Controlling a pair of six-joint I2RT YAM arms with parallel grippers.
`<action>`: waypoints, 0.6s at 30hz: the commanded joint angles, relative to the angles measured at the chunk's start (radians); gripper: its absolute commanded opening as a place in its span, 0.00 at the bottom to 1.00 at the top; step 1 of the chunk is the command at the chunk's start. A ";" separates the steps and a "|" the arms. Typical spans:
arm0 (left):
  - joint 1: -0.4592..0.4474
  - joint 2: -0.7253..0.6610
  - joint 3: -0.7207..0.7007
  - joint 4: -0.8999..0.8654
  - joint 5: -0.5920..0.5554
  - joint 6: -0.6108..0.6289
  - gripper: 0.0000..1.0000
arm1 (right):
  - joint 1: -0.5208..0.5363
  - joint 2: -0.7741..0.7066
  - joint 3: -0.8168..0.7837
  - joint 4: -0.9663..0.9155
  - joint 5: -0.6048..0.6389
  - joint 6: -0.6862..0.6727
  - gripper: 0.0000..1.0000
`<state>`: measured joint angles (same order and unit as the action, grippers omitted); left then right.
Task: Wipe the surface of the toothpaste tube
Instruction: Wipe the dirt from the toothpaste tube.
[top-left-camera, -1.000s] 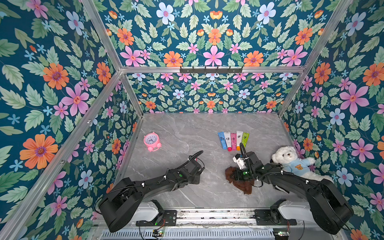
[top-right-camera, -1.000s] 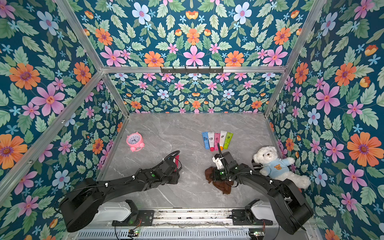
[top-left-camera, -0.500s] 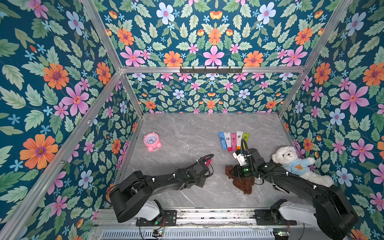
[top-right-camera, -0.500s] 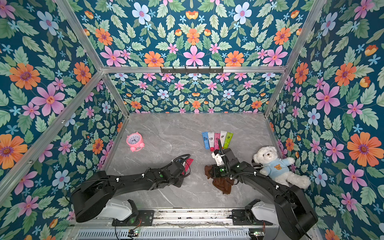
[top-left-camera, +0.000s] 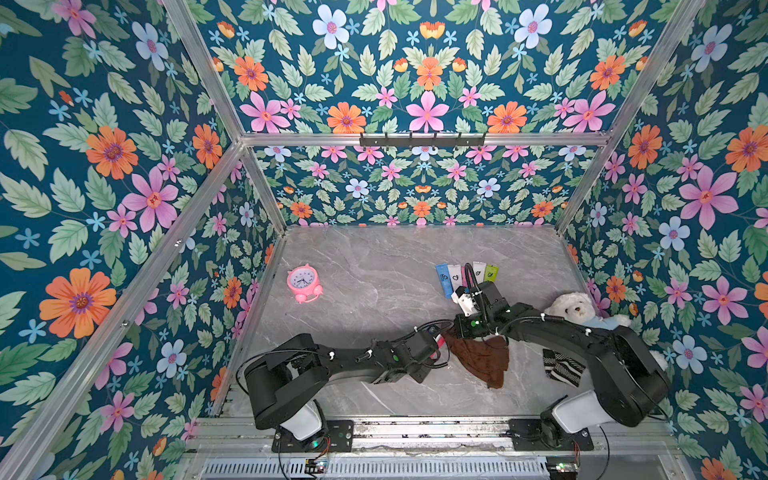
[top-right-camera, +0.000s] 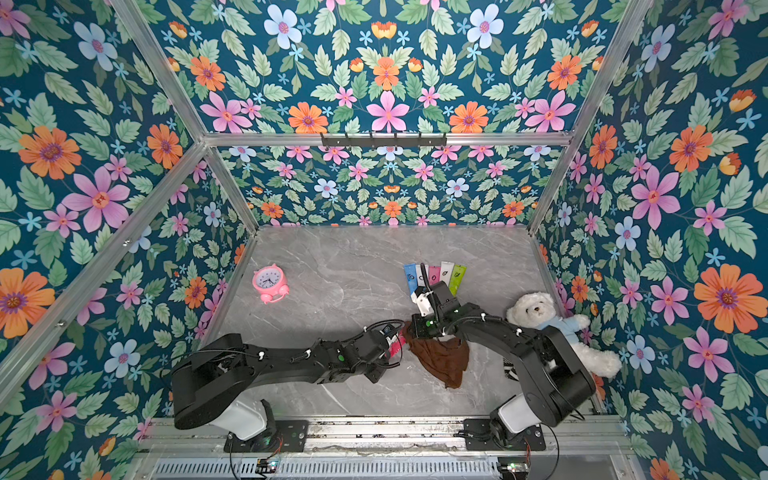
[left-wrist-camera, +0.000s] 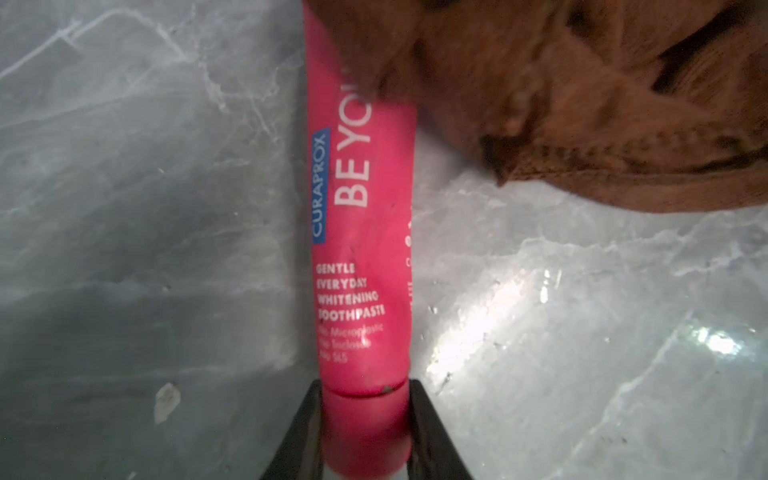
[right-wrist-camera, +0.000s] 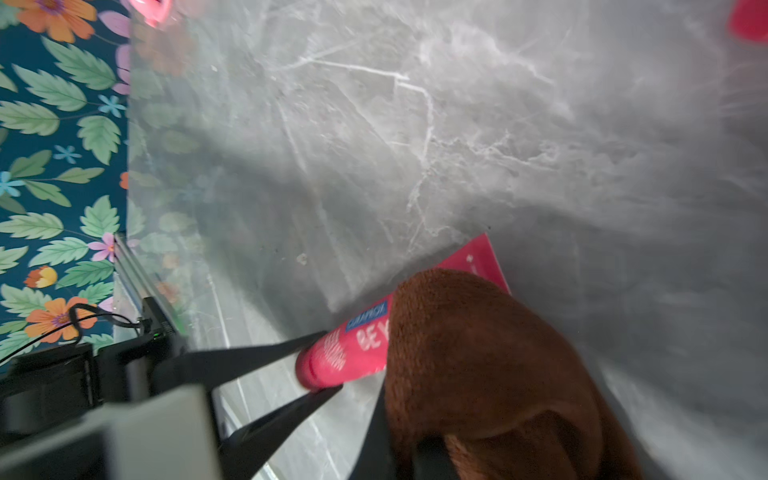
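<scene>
Toothpaste tube (left-wrist-camera: 361, 249): pink, white lettering, cap end toward the left arm. It is held roughly level just above the marble table (top-left-camera: 374, 257), at the edge of the brown cloth (top-left-camera: 482, 357) that faces the left arm. In both top views only a sliver of pink shows between the left wrist and the cloth (top-right-camera: 395, 345).

Contact: a fold of the brown cloth lies over the tube's upper half and covers the end of the lettering. The flat crimped end sticks out past the cloth in the right wrist view (right-wrist-camera: 486, 257). Whether that end touches the table cannot be told.

Left gripper (left-wrist-camera: 365, 388): narrowed onto the cap, one black finger pressed against each side. It has the tube by the cap.

Right gripper (right-wrist-camera: 409, 419): clamped tight, with brown cloth bunched around and between its fingers. The rest of the cloth trails down onto the table toward the arm bases.

Around the cloth:
- Row of coloured tubes (top-left-camera: 465, 276): just beyond the cloth, away from the bases, partly hidden by the right wrist.
- Striped rag (top-left-camera: 563, 368): near the cloth on the right arm's side, half under that arm.
- Teddy bear (top-left-camera: 575, 305): farther out on that same side.
- Pink alarm clock (top-left-camera: 302, 282): well apart from the cloth, on the left arm's side.
</scene>
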<state>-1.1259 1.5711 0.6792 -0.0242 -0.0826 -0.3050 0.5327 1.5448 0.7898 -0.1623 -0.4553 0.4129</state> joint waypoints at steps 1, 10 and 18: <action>-0.009 0.000 -0.030 -0.010 0.012 0.010 0.00 | 0.000 0.069 0.002 0.045 -0.018 -0.021 0.00; -0.014 0.000 -0.042 0.023 -0.020 0.008 0.00 | 0.006 0.063 -0.092 0.105 -0.067 0.024 0.00; -0.014 0.001 -0.046 0.046 -0.016 0.015 0.00 | 0.156 0.023 -0.201 0.301 -0.139 0.186 0.00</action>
<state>-1.1393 1.5631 0.6357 0.0650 -0.1150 -0.3054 0.6491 1.5661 0.6075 0.0849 -0.5262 0.5114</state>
